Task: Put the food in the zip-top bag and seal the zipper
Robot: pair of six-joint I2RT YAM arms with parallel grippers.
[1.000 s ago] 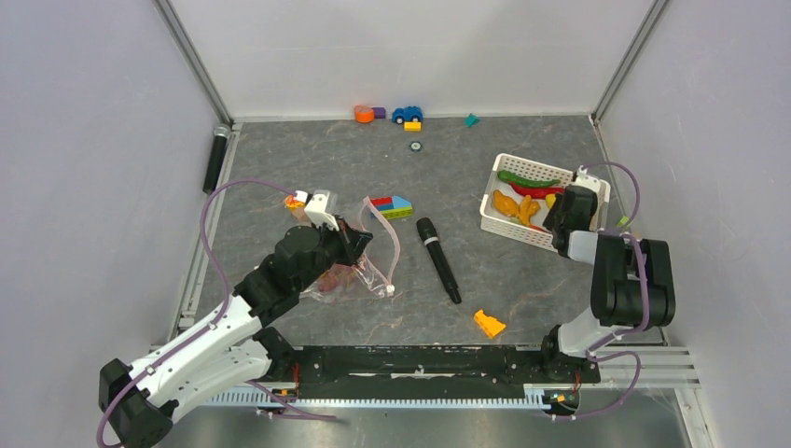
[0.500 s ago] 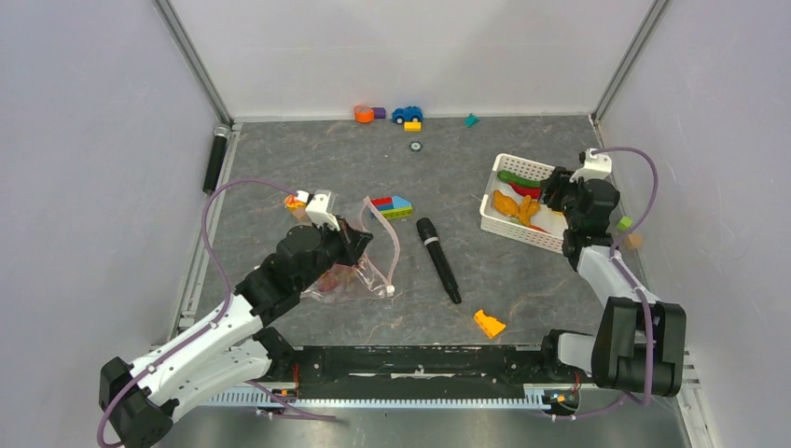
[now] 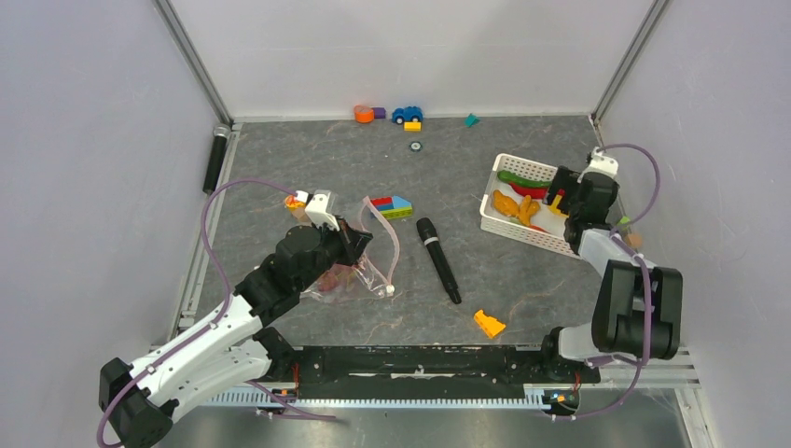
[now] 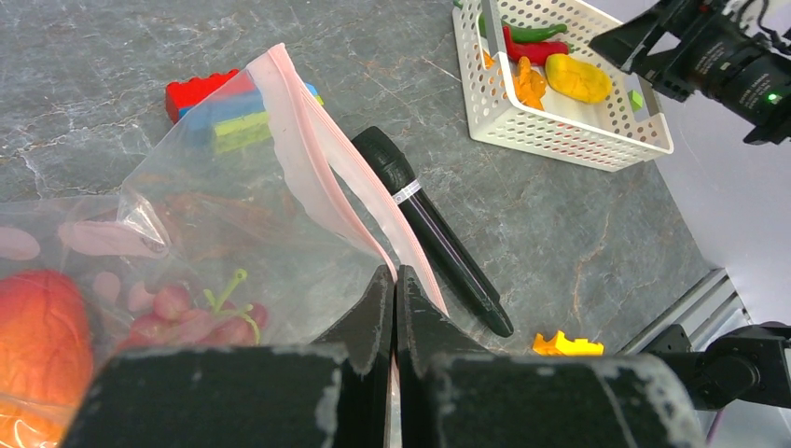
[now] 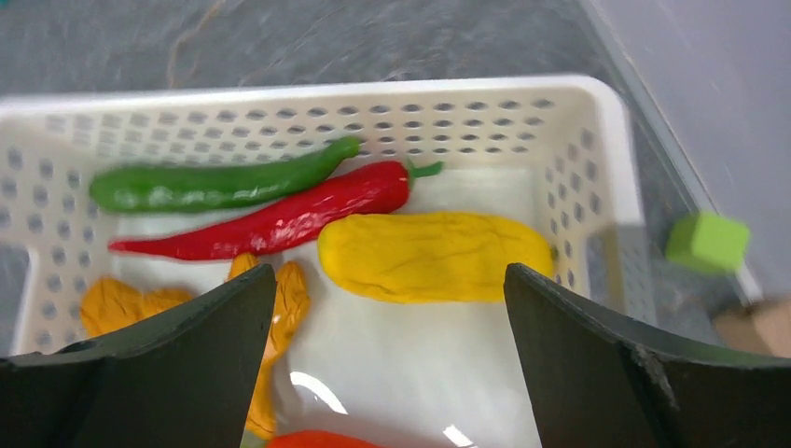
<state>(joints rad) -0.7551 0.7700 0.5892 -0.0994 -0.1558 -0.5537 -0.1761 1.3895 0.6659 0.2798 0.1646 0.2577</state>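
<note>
Left gripper [image 4: 394, 275] clamped, right gripper [image 5: 390, 273] wide.
Left arm [image 3: 224, 327] stretches from 7 o'clock toward centre, fingers pinched on the bag [image 4: 233, 215] edge; right arm [image 3: 634, 294] folds at 4 o'clock, wrist aiming toward 10 o'clock, fingers spread.

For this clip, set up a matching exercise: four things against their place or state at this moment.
Things:
1. left gripper
2. right gripper
3. yellow food
4. microphone

Places or states:
A. lying in the basket
B. open, above the basket
C. on the table, between the zip-top bag and the basket
D. shut on the zip-top bag

Pairs: 1-D, 2-B, 3-A, 4-C
</note>
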